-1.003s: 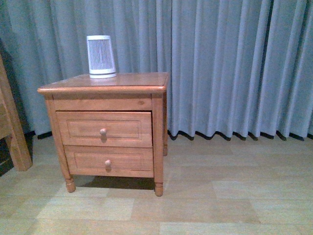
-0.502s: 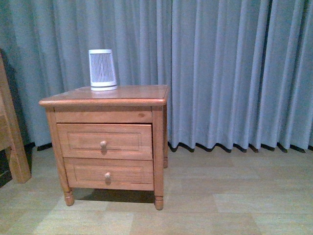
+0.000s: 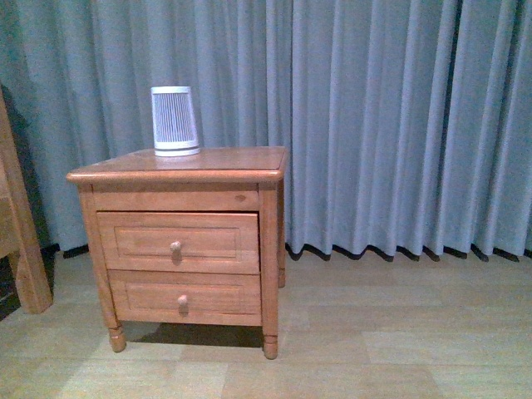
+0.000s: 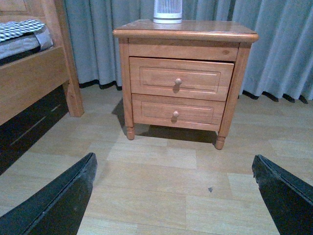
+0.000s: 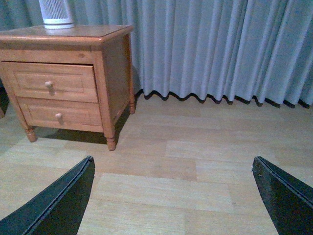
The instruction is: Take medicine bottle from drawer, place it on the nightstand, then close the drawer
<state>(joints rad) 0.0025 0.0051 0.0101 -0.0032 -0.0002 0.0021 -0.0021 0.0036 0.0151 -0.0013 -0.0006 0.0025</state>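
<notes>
My left gripper (image 4: 172, 159) and my right gripper (image 5: 172, 159) both hang low over the floor (image 4: 161, 196), well short of the nightstand (image 3: 233, 160). Each is spread wide with nothing in it, which suits an approach, since I need an open grip for the knob (image 3: 175, 247). The drawer (image 3: 216, 241), the taller upper one, looks pushed in or very nearly so. That keeps the medicine bottle out of sight, and I judge it lies inside. Nothing of the task is done yet. The top carries only a white ribbed device (image 3: 175, 120) toward its back left, leaving bare wood in front and to the right for the bottle. My left gripper faces the drawer fronts squarely, so I judge it better placed for the pull, drawn straight out so the nightstand does not shift.
</notes>
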